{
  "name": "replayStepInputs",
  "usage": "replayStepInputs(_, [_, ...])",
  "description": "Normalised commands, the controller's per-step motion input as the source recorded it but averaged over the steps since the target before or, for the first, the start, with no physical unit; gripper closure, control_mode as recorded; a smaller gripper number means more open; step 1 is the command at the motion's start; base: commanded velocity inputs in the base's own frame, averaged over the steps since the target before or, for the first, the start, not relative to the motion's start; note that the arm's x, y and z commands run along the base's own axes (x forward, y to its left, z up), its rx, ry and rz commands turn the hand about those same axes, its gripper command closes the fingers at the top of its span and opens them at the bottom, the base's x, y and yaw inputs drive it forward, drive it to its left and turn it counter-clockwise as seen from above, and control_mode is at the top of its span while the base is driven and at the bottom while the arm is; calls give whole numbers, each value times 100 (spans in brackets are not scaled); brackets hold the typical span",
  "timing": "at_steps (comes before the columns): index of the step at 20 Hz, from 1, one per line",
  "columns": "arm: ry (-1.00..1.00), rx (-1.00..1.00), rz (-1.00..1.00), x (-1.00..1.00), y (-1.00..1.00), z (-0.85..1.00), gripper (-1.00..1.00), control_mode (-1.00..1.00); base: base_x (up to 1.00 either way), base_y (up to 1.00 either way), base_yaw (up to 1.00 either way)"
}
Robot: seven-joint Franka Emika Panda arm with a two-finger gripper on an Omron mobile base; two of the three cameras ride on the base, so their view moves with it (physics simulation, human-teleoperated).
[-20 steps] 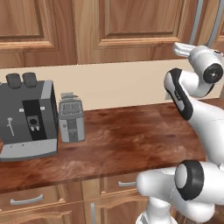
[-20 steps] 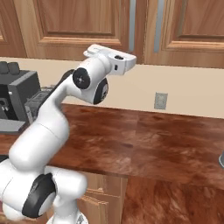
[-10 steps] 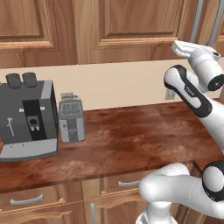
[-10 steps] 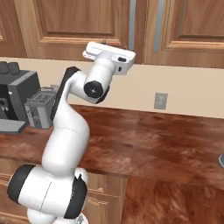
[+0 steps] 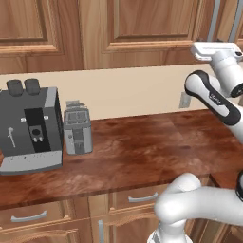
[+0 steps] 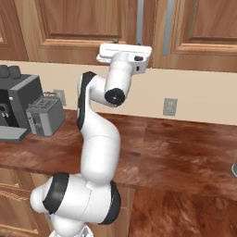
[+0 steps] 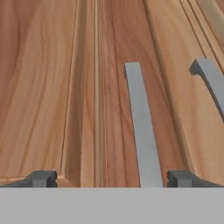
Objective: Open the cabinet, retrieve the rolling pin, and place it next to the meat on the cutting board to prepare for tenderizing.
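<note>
Simulated kitchen: dark reddish wood-grain counter [image 5: 142,152] under a row of brown wooden wall cabinets, beige backsplash between them.

Gripper [image 7: 111,178] raised to the foot of the cabinet [image 7: 52,87], jaws spread wide, nothing between the fingertips [image 7: 41,178]. Seen from the hand camera, pointed straight at the door face, a long grey bar handle [image 7: 142,131] running up between the two tips, nearer the right-hand one, not touched. Second grey handle [image 7: 210,81] at the right edge of that view, on the neighbouring door. Same hand in the right base view as a white block [image 6: 124,53] level with the cabinet's lower rail, just below the two grey handles [image 6: 140,21]; in the left base view at the upper right [image 5: 216,50], beside the same pair of handles.

Cabinet door shut, so contents hidden: rolling pin, meat and cutting board cannot be made out anywhere.

Further out on the counter, well to the arm's left: dark grey coffee machine [image 5: 31,126] against the wall, small grey toaster [image 5: 77,130] just beside it on its right. Wall outlet [image 6: 170,106] on the backsplash to the arm's right, another [image 6: 59,97] behind the arm near the toaster. Below the counter edge, low drawers with short grey handles [image 5: 142,197]. Rim of something grey [image 6: 234,169] at the far right edge of the right base view, too cut off to identify.
</note>
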Motion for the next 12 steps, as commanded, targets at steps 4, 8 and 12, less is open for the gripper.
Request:
replayStepInputs(4, [0, -11, -12, 6, -13, 22, -100, -100, 0, 0, 0])
replayStepInputs(8, [3, -8, -15, 15, -20, 26, -100, -100, 0, 0, 0])
replayStepInputs(12, [5, -3, -10, 30, 0, 3, -100, -100, 0, 0, 0])
